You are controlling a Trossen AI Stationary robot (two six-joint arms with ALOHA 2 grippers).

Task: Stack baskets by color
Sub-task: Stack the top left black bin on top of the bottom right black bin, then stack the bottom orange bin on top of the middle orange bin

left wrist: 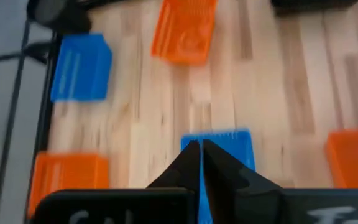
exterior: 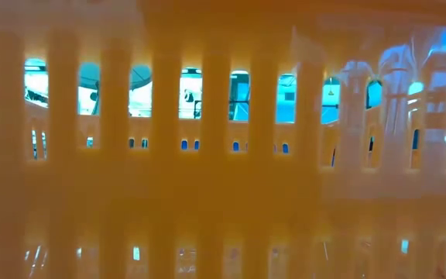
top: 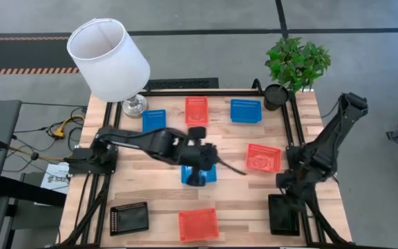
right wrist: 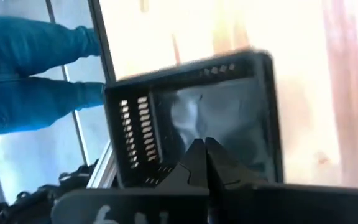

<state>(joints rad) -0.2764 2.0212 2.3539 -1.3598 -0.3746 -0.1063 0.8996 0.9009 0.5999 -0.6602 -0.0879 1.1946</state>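
Observation:
Several baskets lie flat on the wooden table (top: 164,200): blue ones (top: 153,119) (top: 245,111), red-orange ones (top: 196,109) (top: 262,158) (top: 198,224) and black ones (top: 128,217) (top: 284,216). My left gripper (top: 197,174) (left wrist: 201,148) hangs shut, with nothing between its fingers, above a blue basket (left wrist: 229,146) at the table's middle. My right gripper (top: 286,199) (right wrist: 204,146) is shut, pointing down over the inside of the black basket (right wrist: 166,106) at the near right corner. The low view is filled by a red-orange basket's slotted wall (exterior: 207,194). My right gripper's shut fingertips (right wrist: 196,152) stand over the black basket's floor (right wrist: 229,118), slanting down from above. I cannot tell whether they touch it.
A white lampshade (top: 109,57) on a metal foot stands at the far left corner. A potted plant (top: 296,63) in a black pot stands at the far right corner. A dark frame rail (top: 297,138) runs along the table's right edge. A person's blue-clad legs (right wrist: 23,68) show beyond the table.

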